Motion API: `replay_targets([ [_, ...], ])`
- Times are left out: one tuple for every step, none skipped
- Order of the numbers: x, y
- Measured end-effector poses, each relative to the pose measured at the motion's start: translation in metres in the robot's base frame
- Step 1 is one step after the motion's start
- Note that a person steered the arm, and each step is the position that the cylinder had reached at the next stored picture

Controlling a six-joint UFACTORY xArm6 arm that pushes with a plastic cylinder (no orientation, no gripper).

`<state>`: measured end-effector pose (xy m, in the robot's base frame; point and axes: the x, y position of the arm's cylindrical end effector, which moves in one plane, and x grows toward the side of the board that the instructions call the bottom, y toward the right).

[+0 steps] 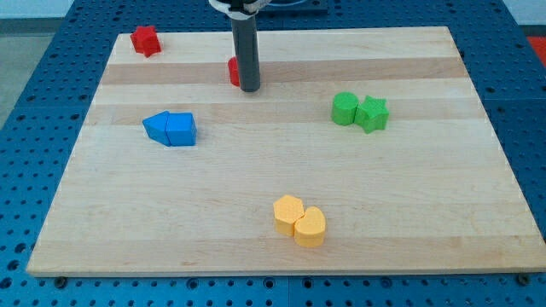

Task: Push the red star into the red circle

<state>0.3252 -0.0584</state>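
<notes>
So the red star (146, 40) sits way up in the view's top-left corner of the wooden board (281, 213), right near the edge. The red circle (233, 72) it's supposed to meet is further toward the view's right and a bit lower, and it's mostly hidden behind the rod, so I only see a sliver of red and I'm trusting the task on its shape. My tip (249, 88) is planted just beside that sliver, on its right, looks like touching or near enough. It's well apart from the star.

No jaws on this rig, just a bare rod, so nothing to open or close.

Handling guess: the star looks like a small, rigid, light block on smooth wood, so it should slide easily. The points are the annoying part; push off-centre and it'll probably spin or squirt sideways. There's no grabbing it, so I'd get the tip onto its far-left side, aim for a notch between two points or dead centre, and shove toward the view's right and slightly down. It's close to the board's edge, so a sloppy approach could knock it off.

Count: two red blocks, two blue ones (170, 129) touching in a clump at the view's left, a green cylinder (345, 108) touching a green star (372, 113) on the right, and two yellow blocks (299, 220) snug together near the bottom. Eight total.
</notes>
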Motion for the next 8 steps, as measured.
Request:
replay_targets([
  [0.016, -0.025],
  [0.032, -0.075],
  [0.017, -0.133],
  [-0.020, -0.193],
  [-0.079, -0.243],
  [-0.118, -0.246],
  [-0.134, -0.241],
  [-0.130, -0.220],
])
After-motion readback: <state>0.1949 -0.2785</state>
